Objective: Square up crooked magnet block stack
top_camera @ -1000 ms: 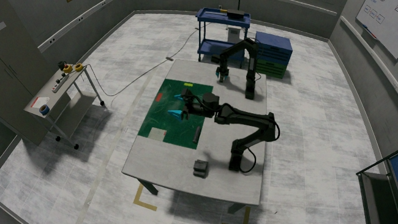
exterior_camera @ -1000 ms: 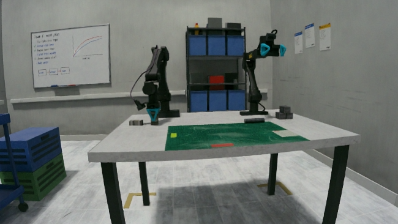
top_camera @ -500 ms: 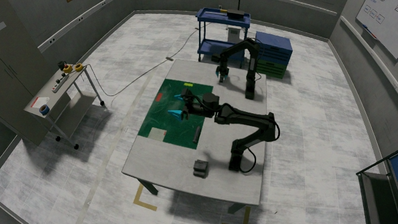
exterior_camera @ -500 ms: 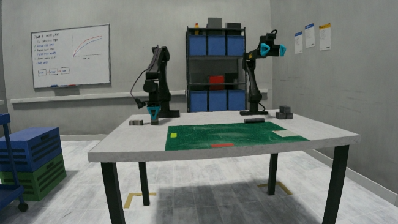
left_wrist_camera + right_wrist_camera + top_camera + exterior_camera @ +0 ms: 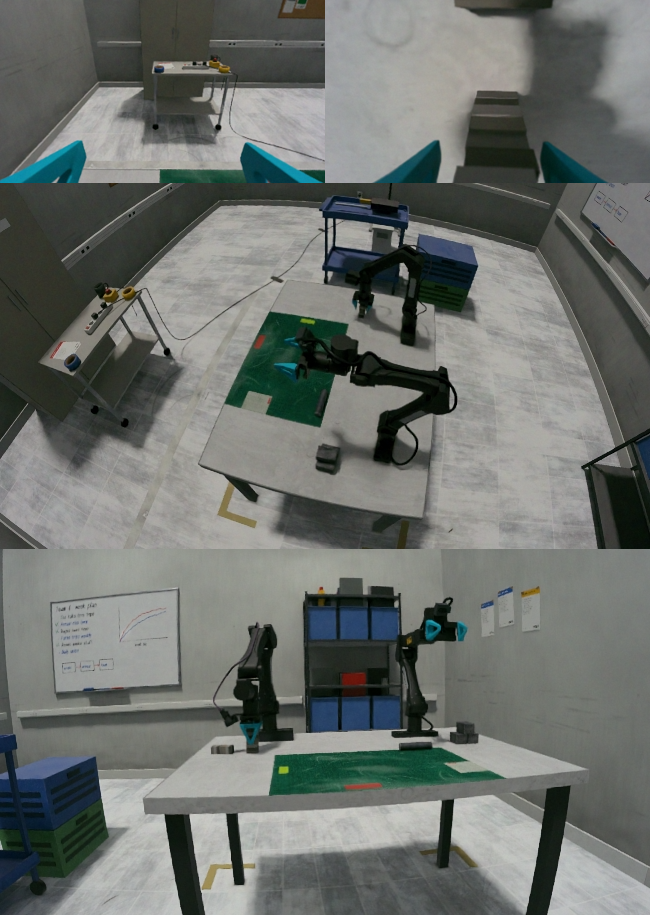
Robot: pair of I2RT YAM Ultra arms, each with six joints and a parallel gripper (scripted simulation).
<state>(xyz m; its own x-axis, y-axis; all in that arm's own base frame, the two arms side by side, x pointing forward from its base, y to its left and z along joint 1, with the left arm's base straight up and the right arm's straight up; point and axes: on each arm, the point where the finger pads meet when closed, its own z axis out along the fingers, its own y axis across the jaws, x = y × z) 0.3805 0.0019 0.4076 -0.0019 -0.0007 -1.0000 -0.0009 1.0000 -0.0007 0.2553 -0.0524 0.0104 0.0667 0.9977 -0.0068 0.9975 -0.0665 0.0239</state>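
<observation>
Across both views of the room, the table (image 5: 280, 463) (image 5: 340, 803) is the largest item, with the green mat (image 5: 280, 358) (image 5: 375, 774) upon it. The left arm (image 5: 405, 375) (image 5: 412, 679) reaches high over the mat; its fingers (image 5: 286, 369) (image 5: 427, 630) are spread wide, with nothing between them. The right arm (image 5: 410, 278) (image 5: 270, 684) is bent down at the far side in the top view. A dark pile (image 5: 327, 458) (image 5: 464, 738) stands near, well apart from the work.

Subject of the task, the stack (image 5: 361, 313) (image 5: 252, 748) (image 5: 496, 140) stands on the table below the right arm. Its layers show slightly uneven side edges. The right fingers (image 5: 250, 726) are partly spread, one to either side of the stack, gripping nothing.

Risks, as judged: closing off-centre could let one fingertip strike first and push the stack over. Closing too high would square only the upper blocks; too hard a squeeze could make a block jump out. Lifting before full release might drag the top block. Any sideways drift could also bring the stack against the grey block (image 5: 222, 749) (image 5: 503, 3) close by.
</observation>
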